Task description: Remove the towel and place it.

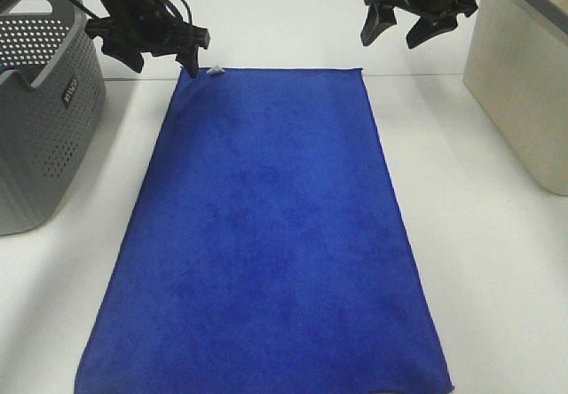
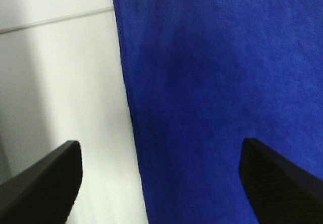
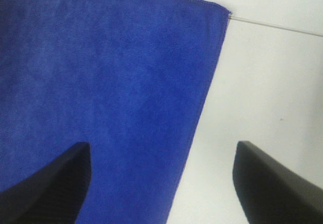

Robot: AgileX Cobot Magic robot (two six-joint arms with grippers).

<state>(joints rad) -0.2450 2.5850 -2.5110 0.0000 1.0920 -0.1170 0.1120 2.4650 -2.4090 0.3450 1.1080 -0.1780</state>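
Lying flat on the white counter (image 1: 497, 261), towel (image 1: 266, 234) spread out, white tag (image 1: 214, 70) at far edge, left gripper (image 1: 160, 52) wide above one far corner, right gripper (image 1: 404, 26) wide above other, both empty.

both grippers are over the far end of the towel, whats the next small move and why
Probably lift both arms away from the far corners. The towel lies flat on the table, and the left gripper and right gripper are open above its far edge, each straddling a side edge in its wrist view, holding nothing.
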